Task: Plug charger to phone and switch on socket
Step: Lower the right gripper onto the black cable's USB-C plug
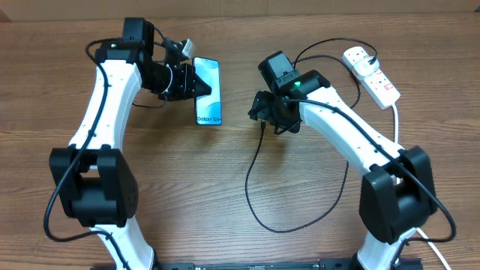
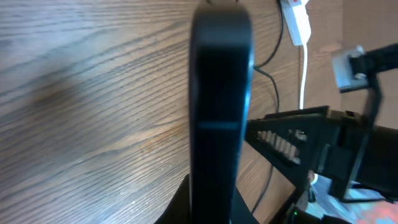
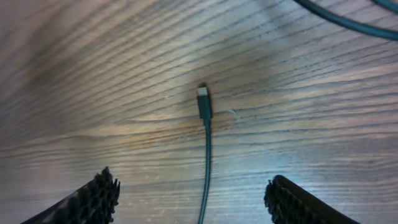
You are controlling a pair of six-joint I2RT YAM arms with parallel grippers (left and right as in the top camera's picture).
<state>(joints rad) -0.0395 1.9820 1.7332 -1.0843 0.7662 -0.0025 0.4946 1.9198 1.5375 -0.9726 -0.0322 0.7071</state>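
The phone (image 1: 208,91) has its cyan screen lit and is held up above the back left of the table. My left gripper (image 1: 184,81) is shut on its left side. In the left wrist view the phone (image 2: 219,93) shows edge-on as a dark bar between the fingers (image 2: 208,208). The charger's thin black cable (image 1: 253,180) loops over the middle of the table. Its connector tip (image 3: 203,99) lies on the wood just ahead of my right gripper (image 3: 193,199), which is open with the cable running between the fingers. In the overhead view the right gripper (image 1: 262,112) hovers over that tip. The white socket (image 1: 371,73) lies at the back right.
The socket's thick white cord (image 1: 395,124) runs down the right side past the right arm. The socket (image 2: 297,22) and the right arm (image 2: 311,146) also show in the left wrist view. The wooden table (image 1: 187,195) carries the cable loop.
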